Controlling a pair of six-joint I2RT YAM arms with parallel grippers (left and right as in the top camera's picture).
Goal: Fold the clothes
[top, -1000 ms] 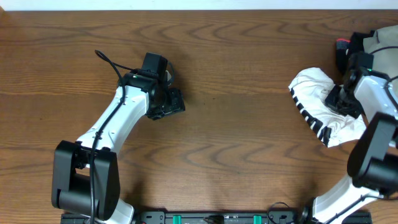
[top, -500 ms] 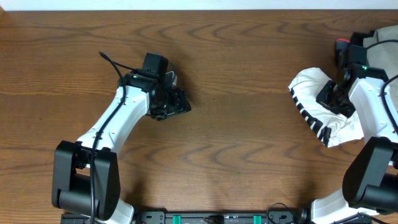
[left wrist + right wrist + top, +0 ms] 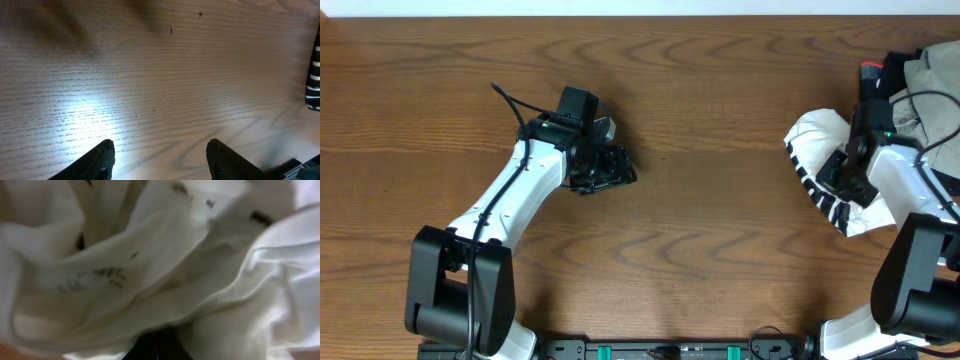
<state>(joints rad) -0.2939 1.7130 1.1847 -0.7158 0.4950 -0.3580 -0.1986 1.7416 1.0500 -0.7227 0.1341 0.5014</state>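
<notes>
Over the left half of the table [image 3: 720,250], the left gripper [image 3: 623,172] hangs with its fingers spread, holding nothing, bare wood beneath it. The clothes [image 3: 815,140] lie as a rumpled white bundle with black stripes by the right edge. The right gripper [image 3: 838,172] is pushed down into it, fingers clenched; whether cloth is pinched between them I cannot tell. The fabric looks thin, light and limp, likely to sag, so a hem or corner seems the better hold.
</notes>
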